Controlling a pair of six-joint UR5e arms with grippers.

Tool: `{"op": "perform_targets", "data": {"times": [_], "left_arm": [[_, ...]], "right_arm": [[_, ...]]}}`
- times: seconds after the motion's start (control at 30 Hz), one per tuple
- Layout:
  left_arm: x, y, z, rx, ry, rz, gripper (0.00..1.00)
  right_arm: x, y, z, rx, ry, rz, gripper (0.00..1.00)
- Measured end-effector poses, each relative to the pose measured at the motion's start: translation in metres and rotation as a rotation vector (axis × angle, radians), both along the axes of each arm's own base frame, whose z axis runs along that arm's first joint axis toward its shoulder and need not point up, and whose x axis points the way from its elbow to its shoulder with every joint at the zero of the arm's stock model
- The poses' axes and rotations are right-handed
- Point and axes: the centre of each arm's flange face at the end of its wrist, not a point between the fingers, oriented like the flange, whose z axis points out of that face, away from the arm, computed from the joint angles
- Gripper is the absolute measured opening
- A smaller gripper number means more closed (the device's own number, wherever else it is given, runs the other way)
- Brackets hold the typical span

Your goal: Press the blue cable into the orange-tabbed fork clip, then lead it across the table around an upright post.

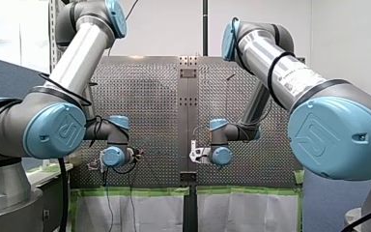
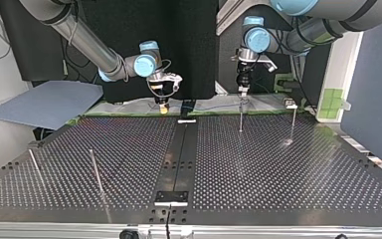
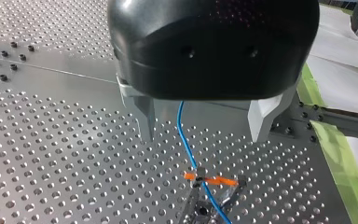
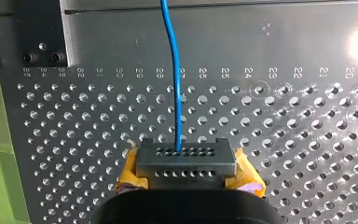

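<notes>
The cable [image 4: 173, 70] is bright blue. The fork clip [image 3: 200, 205] is bare grey metal with an orange tab [image 3: 212, 179] across its prongs. The table [image 2: 278, 169] is silver-grey, patterned all over with a regular grid of small dark holes. A plainer middle strip [image 2: 179, 154] divides it, and the right wrist view shows a row of pale numerals along one side. Green tape [image 3: 335, 154] lines one edge.

The left gripper [image 3: 203, 126] has a black housing and pale grey fingers [image 3: 144, 116]. The right gripper [image 4: 185, 161] shows yellow pads [image 4: 130, 172] beside a grey tip dotted with two rows of holes. The left arm [image 1: 77, 58] and right arm [image 1: 270, 58] are silver with light blue joint caps [image 1: 53, 130]. A grey-blue sheet [image 2: 45, 102] lies at the top view's left.
</notes>
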Motion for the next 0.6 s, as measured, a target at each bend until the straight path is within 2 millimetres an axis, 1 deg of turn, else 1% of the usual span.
{"op": "perform_targets", "data": {"times": [0.6], "left_arm": [[-0.007,0.012,-0.005,0.050,0.059,0.107,1.00]], "right_arm": [[0.001,0.002,0.000,0.002,0.001,0.006,0.00]]}}
